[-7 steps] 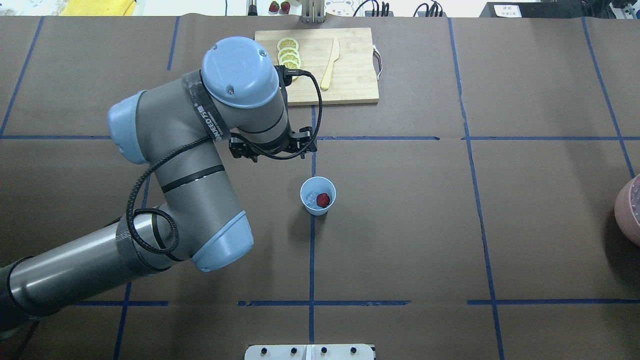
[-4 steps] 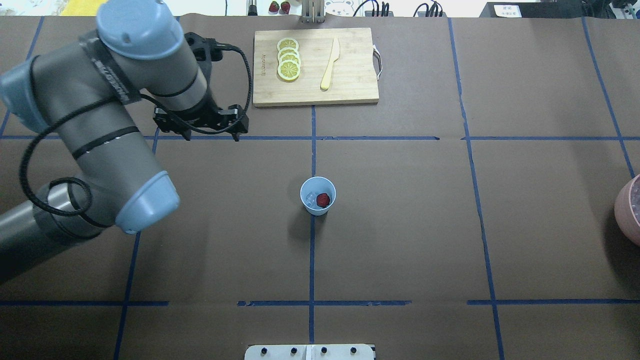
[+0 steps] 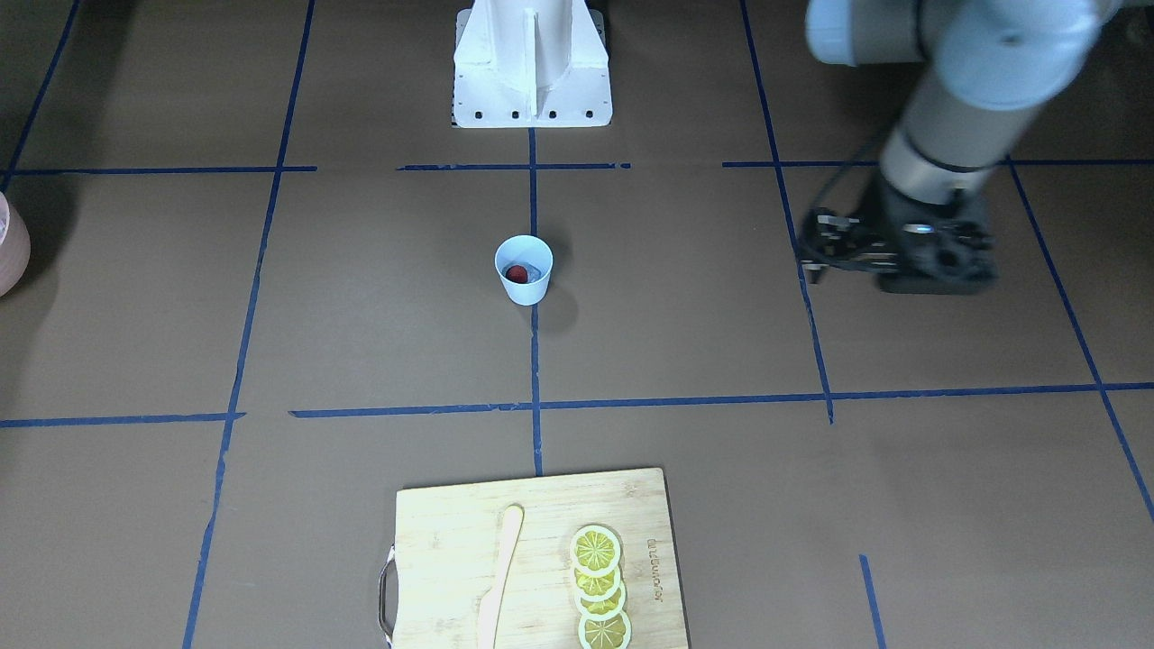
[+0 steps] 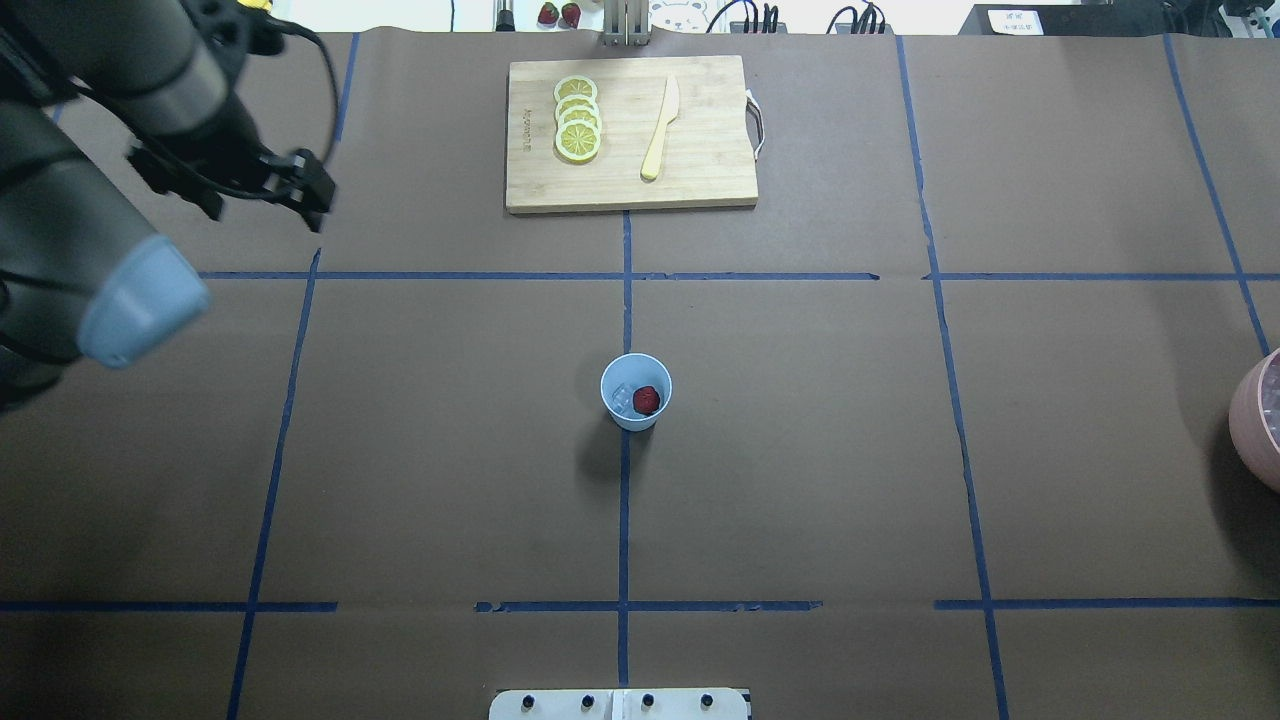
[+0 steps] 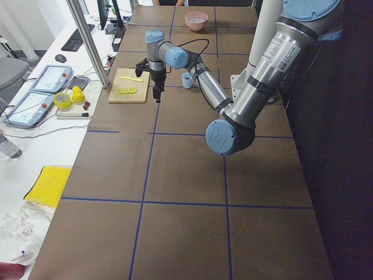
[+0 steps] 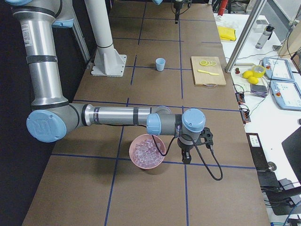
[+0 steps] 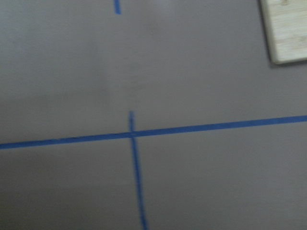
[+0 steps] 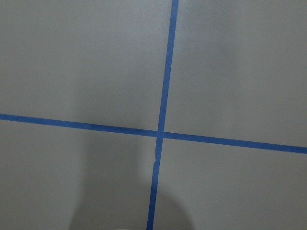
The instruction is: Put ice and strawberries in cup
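Note:
The pale blue cup stands upright at the table's middle, also in the front view. Inside it lie a dark red strawberry and a clear ice cube. My left gripper hangs over bare table far to the cup's left and beyond it. It also shows in the front view, blurred. I cannot tell whether it is open or shut. My right gripper shows only in the exterior right view, pointing down beside the pink bowl. I cannot tell its state.
The pink bowl holds several ice cubes and sits at the table's right end. A wooden cutting board at the far middle carries lemon slices and a pale knife. Two strawberries lie beyond the far edge.
My left arm has swung away from beside the cup, leftward and toward the far left of the table. The cup with its strawberry and ice has not moved.

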Controlling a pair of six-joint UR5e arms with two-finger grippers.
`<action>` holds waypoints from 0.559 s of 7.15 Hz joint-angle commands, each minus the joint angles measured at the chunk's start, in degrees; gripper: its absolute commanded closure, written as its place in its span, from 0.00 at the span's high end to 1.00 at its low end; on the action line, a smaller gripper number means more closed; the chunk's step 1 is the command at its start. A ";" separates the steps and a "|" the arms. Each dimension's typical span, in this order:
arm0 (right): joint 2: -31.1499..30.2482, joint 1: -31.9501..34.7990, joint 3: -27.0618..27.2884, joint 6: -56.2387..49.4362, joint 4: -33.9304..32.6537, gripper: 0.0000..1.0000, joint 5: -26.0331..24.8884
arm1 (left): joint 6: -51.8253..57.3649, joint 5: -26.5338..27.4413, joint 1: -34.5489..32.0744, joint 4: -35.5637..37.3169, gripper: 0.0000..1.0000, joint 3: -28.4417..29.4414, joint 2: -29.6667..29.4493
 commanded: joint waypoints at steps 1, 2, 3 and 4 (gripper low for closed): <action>-4.43 0.40 6.05 0.58 0.07 0.99 -0.16 | 14.15 -3.25 -9.05 2.61 1.00 3.02 3.58; -5.05 0.40 5.99 0.58 -0.02 0.99 0.01 | 19.17 -3.69 -11.78 2.61 1.00 5.48 4.65; -5.23 0.40 5.98 0.58 -0.02 0.99 0.10 | 23.74 -6.66 -14.68 2.52 1.00 8.55 6.40; -5.24 0.40 5.64 0.58 -0.02 0.99 0.10 | 29.36 -8.69 -18.10 2.17 1.00 12.23 8.07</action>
